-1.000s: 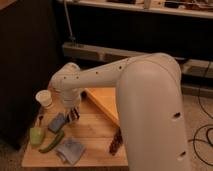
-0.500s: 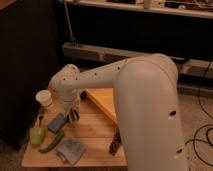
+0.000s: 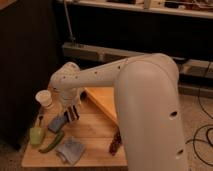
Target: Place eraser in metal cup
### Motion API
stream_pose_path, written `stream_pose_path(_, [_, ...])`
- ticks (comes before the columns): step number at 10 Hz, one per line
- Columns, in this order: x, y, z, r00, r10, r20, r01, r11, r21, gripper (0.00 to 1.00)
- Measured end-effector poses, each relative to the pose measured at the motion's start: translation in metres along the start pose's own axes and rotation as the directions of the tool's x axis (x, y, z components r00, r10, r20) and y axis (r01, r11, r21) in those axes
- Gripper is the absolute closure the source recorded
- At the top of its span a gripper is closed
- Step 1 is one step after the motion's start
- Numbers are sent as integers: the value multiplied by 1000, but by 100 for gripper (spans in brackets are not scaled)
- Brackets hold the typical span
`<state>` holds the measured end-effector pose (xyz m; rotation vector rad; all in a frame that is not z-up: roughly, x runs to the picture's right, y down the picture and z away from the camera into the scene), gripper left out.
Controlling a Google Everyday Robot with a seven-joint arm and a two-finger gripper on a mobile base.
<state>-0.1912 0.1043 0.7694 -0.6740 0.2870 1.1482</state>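
A pale cup [image 3: 44, 98] stands upright at the far left of the small wooden table [image 3: 95, 132]. A small blue-grey block [image 3: 57, 123], perhaps the eraser, lies flat on the table in front of the cup. My gripper [image 3: 72, 114] points down just right of this block and right of the cup, well above the tabletop. The white arm [image 3: 135, 95] reaches in from the right and hides the table's right part. I cannot tell whether the gripper holds anything.
A green pepper [image 3: 36, 134] and a long green chili [image 3: 52, 142] lie at the front left. A folded grey-blue cloth [image 3: 70, 150] lies at the front edge. A dark brown object [image 3: 116, 142] sits at the front right. A yellow board [image 3: 102, 102] lies behind the gripper.
The large arm link has hardly moved. The gripper stays over nearly the same spot by the blue-grey block.
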Motion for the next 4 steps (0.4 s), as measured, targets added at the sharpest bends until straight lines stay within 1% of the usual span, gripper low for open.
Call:
stream_pose_path(3, [-12,2,-16,1000,-8,20,8,1000,2,29])
stream_pose_path(4, [-16,3,-19,1000,-10,17,10,1000,-5,29])
